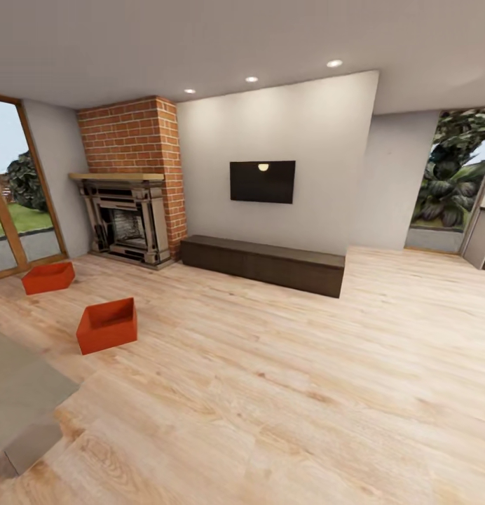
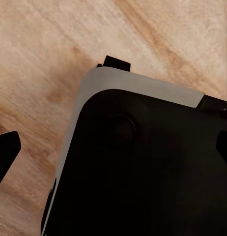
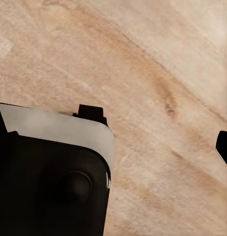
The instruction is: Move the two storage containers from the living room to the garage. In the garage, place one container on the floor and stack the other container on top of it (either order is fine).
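Two red-orange storage containers stand apart on the light wood floor of the living room, left in the head view. The nearer container [image 1: 108, 325] sits open side up. The farther container [image 1: 48, 277] lies by the glass door. My left gripper [image 2: 113, 147] is open, its dark fingertips [image 2: 6, 151] spread wide above my own base [image 2: 143, 177] and the plank floor. My right gripper [image 3: 113, 147] hangs over the same wood floor, one fingertip [image 3: 224, 147] far out at the frame's edge, nothing between the fingers. The garage is out of view.
A red brick fireplace [image 1: 130, 210] stands at the back left, with a long dark low cabinet [image 1: 263, 263] under a wall TV [image 1: 262, 182]. A grey furniture edge [image 1: 22, 396] juts in at lower left. Wide wood floor [image 1: 305, 393] stretches right toward an opening [image 1: 449, 189].
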Robot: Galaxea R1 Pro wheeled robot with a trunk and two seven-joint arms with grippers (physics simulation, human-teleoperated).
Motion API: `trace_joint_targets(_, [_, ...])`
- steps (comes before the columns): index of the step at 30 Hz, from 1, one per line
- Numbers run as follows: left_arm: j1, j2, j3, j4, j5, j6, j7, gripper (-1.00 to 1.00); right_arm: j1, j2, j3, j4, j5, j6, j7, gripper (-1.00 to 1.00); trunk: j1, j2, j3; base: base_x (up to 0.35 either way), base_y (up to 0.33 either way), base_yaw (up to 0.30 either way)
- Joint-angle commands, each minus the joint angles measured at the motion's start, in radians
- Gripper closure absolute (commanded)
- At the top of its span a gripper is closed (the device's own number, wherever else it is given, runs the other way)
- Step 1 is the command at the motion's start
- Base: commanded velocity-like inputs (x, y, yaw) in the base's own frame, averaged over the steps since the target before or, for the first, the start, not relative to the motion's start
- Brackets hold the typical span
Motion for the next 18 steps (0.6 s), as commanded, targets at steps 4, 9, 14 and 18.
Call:
trace_joint_targets(4, [0.001, 0.000, 0.002, -0.004, 0.010, 0.008, 0.001, -1.00, -0.001, 0.001, 0.007, 0.003, -0.003, -0.005, -0.002, -1.00, 0.001, 0.000, -0.001, 0.334, 0.000, 0.000])
trace_joint_targets(9, [0.001, 0.000, 0.002, -0.004, 0.010, 0.008, 0.001, -1.00, -0.001, 0.001, 0.008, 0.004, -0.002, -0.005, -0.002, -1.00, 0.001, 0.000, -0.001, 0.334, 0.000, 0.000])
trace_joint_targets(14, [0.001, 0.000, 0.002, -0.004, 0.010, 0.008, 0.001, -1.00, -0.001, 0.001, 0.008, 0.003, -0.004, -0.005, -0.002, -1.00, 0.001, 0.000, -0.001, 0.334, 0.000, 0.000])
trace_joint_targets(18, [0.001, 0.001, 0.002, -0.004, 0.010, 0.008, 0.001, -1.00, -0.001, 0.001, 0.007, 0.003, -0.005, -0.006, -0.002, -1.00, 0.001, 0.000, -0.001, 0.334, 0.000, 0.000])
